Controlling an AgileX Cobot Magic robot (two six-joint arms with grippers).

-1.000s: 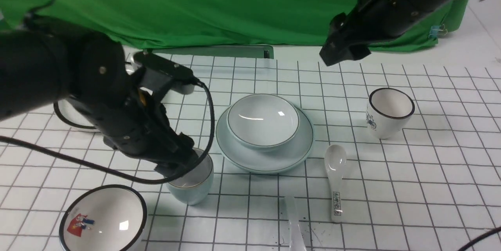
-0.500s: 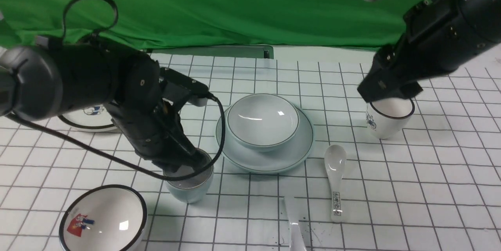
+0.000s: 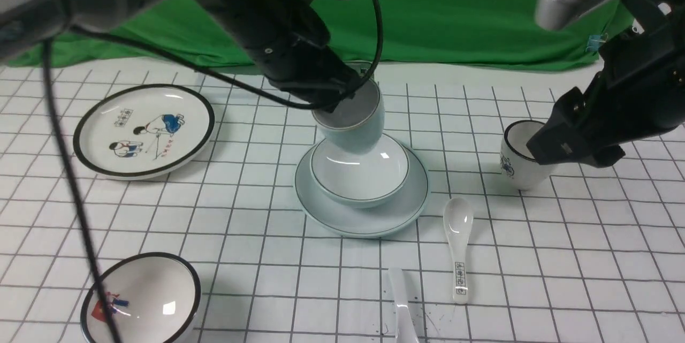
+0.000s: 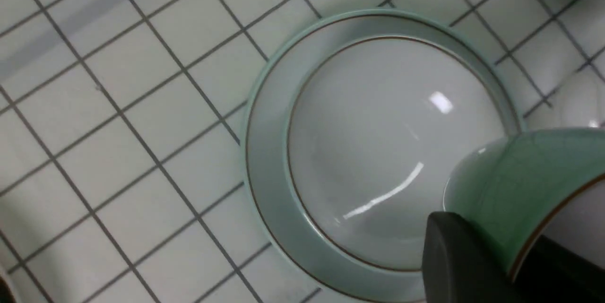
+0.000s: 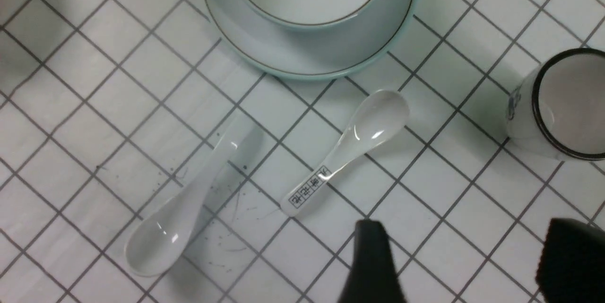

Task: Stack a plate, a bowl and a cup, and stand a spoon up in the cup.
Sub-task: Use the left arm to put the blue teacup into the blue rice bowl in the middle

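Left gripper (image 3: pixel 342 101) jaws are clamped across the rim of the cup (image 3: pixel 359 130), which leaves its base free for setting down. The cup hangs tilted over the twelve o'clock edge of the bowl (image 3: pixel 369 177), apparently not yet seated; the bowl sits in the plate (image 3: pixel 342 217). Right gripper (image 5: pixel 461 265) jaws stand apart, empty (likely waiting for the spoon step). The spoon (image 5: pixel 189 203) lies on the table (image 3: pixel 535 257) at five o'clock from the plate, the lettered spoon (image 5: pixel 352 140) at four.
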